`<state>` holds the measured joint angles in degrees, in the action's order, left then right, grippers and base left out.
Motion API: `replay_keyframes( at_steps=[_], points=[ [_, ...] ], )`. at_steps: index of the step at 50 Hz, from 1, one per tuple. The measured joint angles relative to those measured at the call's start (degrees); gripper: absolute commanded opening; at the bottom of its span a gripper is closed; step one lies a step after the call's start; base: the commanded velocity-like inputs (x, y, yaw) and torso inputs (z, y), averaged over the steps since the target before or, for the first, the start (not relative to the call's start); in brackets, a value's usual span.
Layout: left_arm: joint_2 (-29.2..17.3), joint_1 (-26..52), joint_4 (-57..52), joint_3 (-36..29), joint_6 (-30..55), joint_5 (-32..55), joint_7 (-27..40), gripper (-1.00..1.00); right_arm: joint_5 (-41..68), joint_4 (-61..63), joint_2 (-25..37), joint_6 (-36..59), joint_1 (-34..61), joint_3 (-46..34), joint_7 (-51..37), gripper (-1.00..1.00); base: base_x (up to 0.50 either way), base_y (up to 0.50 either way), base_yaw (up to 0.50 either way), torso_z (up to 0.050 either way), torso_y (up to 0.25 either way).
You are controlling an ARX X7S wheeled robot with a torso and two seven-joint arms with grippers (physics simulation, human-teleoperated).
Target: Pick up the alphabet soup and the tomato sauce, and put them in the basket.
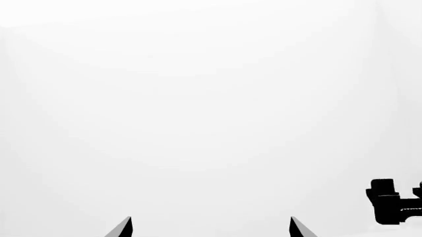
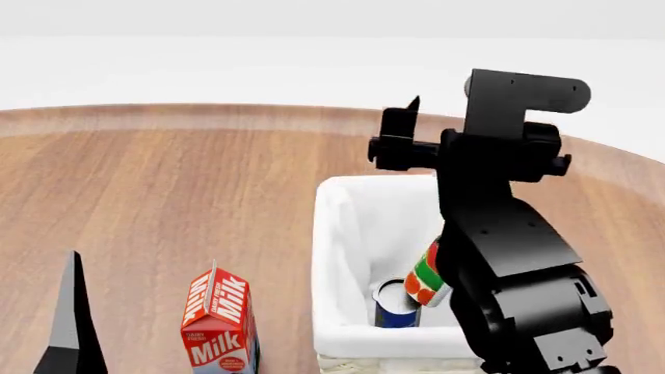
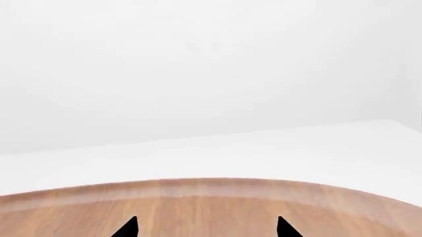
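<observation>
The cream-white basket (image 2: 338, 257) stands on the wooden table right of centre. Inside it the blue alphabet soup can (image 2: 395, 310) stands upright. The red-and-green tomato sauce can (image 2: 424, 276) leans tilted beside it, partly hidden by my right arm. My right gripper (image 2: 407, 117) is raised above the basket's far rim, open and empty. Its wrist view shows the fingertips wide apart (image 3: 205, 228) over the table's far edge. My left gripper (image 2: 71, 319) is at the lower left, open and empty. Its wrist view shows only white background between the tips (image 1: 211, 228).
A red milk carton (image 2: 218, 319) stands left of the basket near the front. The round wooden table (image 2: 156, 179) stretches to the left and back. A black part of the right arm (image 1: 392, 202) shows in the left wrist view.
</observation>
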<state>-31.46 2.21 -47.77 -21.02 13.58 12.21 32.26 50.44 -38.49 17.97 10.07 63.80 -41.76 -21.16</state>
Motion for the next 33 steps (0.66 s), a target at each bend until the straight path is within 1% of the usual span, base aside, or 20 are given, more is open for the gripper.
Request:
replay_keyframes(
  at_steps=[19,33],
  points=[
    [0.0,0.1,0.2,-0.2,-0.2,0.1,0.1,1.00,-3.5,10.0,2.4,-14.8,-4.1,4.1,-3.3,1.00,0.00,0.00,0.00,0.000,0.000],
    [-0.2,0.2,0.0,-0.3,0.0,0.1,0.2,1.00,-9.4,15.8,3.8,-24.1,-6.6,6.0,-7.6,1.00,0.00,0.00,0.00,0.000,0.000]
  ],
)
